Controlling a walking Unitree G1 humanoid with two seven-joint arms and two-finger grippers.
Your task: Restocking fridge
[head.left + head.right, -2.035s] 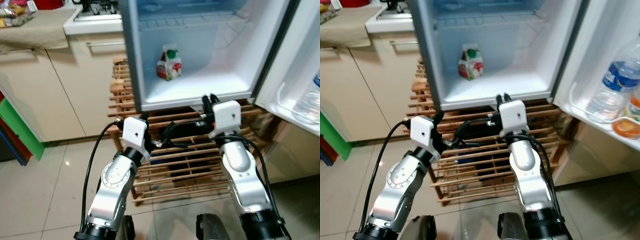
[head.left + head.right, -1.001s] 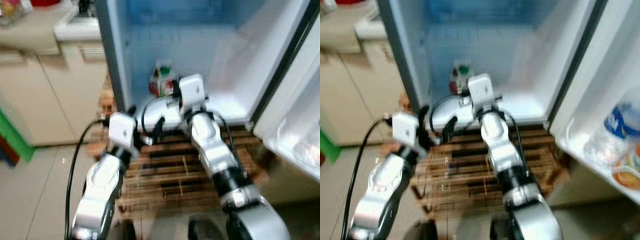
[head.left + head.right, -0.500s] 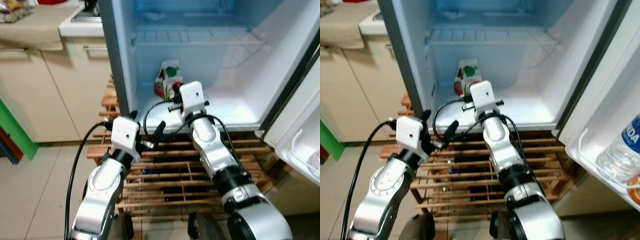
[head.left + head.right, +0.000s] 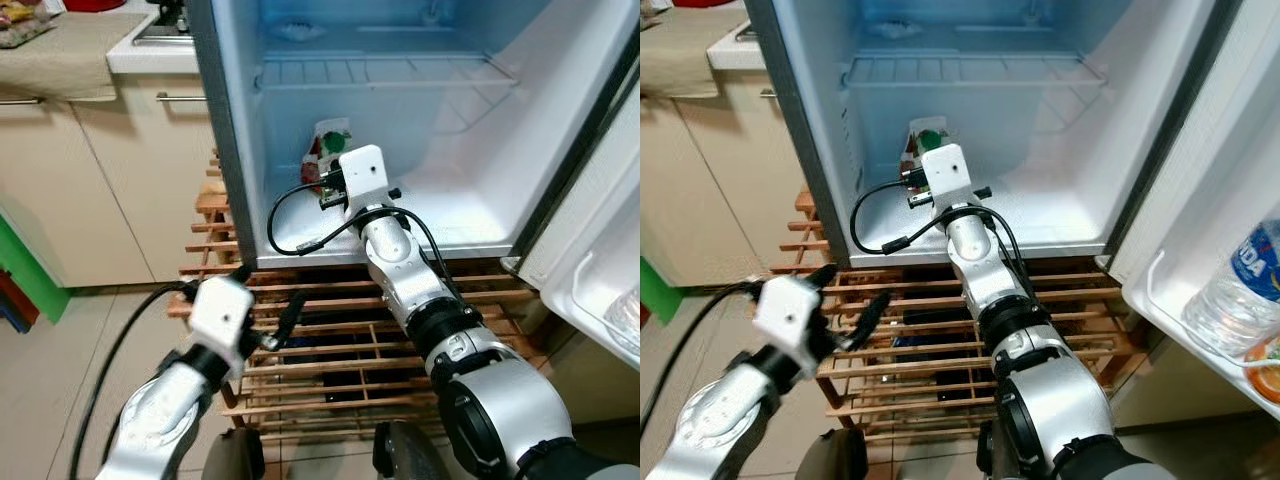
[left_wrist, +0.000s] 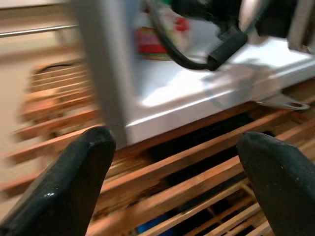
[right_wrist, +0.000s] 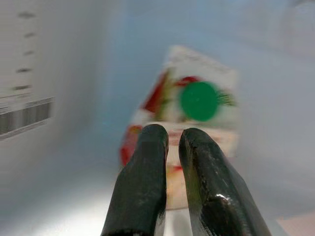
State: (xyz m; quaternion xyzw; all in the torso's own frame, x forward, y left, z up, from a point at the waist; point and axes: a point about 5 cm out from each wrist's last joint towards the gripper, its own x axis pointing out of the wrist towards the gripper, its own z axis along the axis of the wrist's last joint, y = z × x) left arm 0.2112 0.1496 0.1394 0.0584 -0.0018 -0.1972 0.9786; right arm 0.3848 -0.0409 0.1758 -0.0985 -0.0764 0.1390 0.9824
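The fridge [image 4: 470, 130] stood open before me, its lower compartment almost bare under a wire shelf [image 4: 385, 70] that held nothing I could see. The open door [image 4: 1240, 200] on my right carried a water bottle [image 4: 1240, 295] in its rack. Below the fridge sat a wooden rack [image 4: 330, 340].

One carton [image 4: 322, 150] with a green cap stood upright on the compartment floor, toward the back on the left side. So I judged the restocking barely begun: one item in, plenty of room left.

My right gripper [image 6: 172, 140] reached into the compartment, just in front of the carton, its fingers pressed nearly together and holding nothing; the wrist picture was blurred, so I could not say if they touched the carton. My left gripper [image 5: 172, 147] hung low outside by the wooden rack, fingers spread wide, empty.
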